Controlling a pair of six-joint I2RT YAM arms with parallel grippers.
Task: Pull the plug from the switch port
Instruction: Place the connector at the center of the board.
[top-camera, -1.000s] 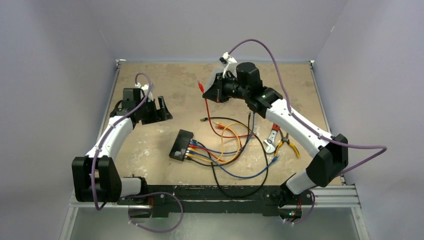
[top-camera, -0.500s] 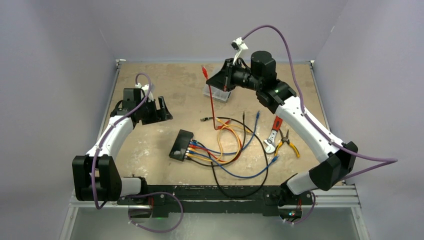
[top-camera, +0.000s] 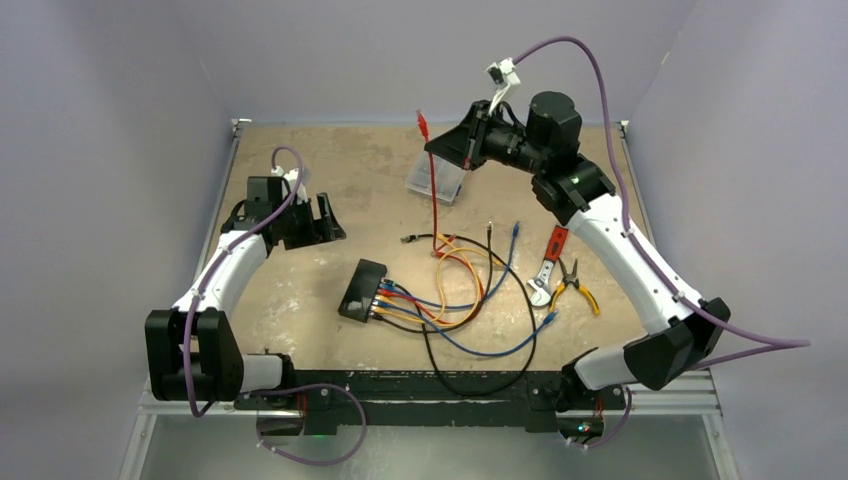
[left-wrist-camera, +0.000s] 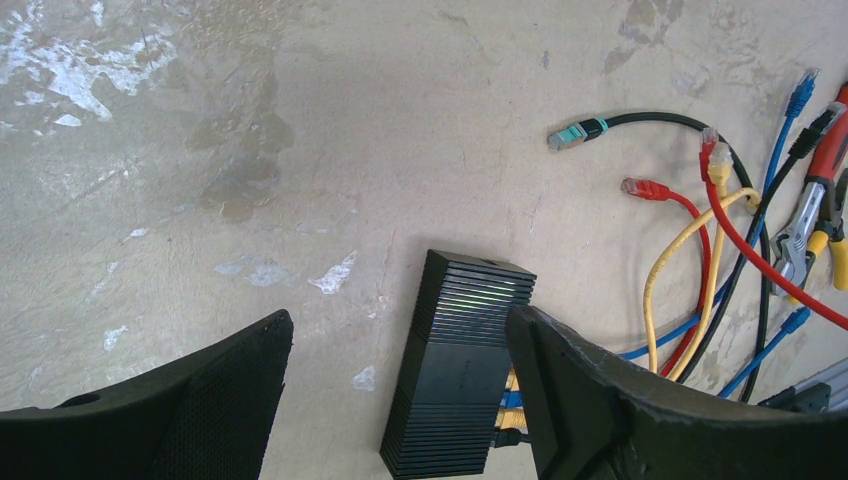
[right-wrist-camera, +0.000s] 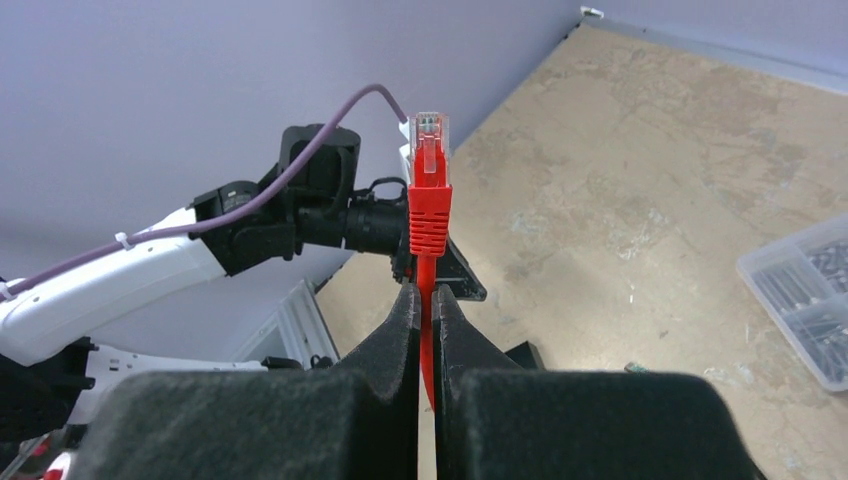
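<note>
While still pinching the red cable (right-wrist-camera: 428, 215), right tool (right-wrist-camera: 425, 300) higher, farther right; left tool (left-wrist-camera: 400, 322) spread.

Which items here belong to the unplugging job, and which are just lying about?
Job: flat black switch box; red patch cable with clear plug, pinched in right end effector.
Lying about: clear plastic compartment case; red-handled wrench; yellow-handled pliers.

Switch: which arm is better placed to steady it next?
Left. Its open, empty end effector hovers by the switch, framed in its wrist view. The right end effector is shut on the red cable, raised at the far side.
</note>
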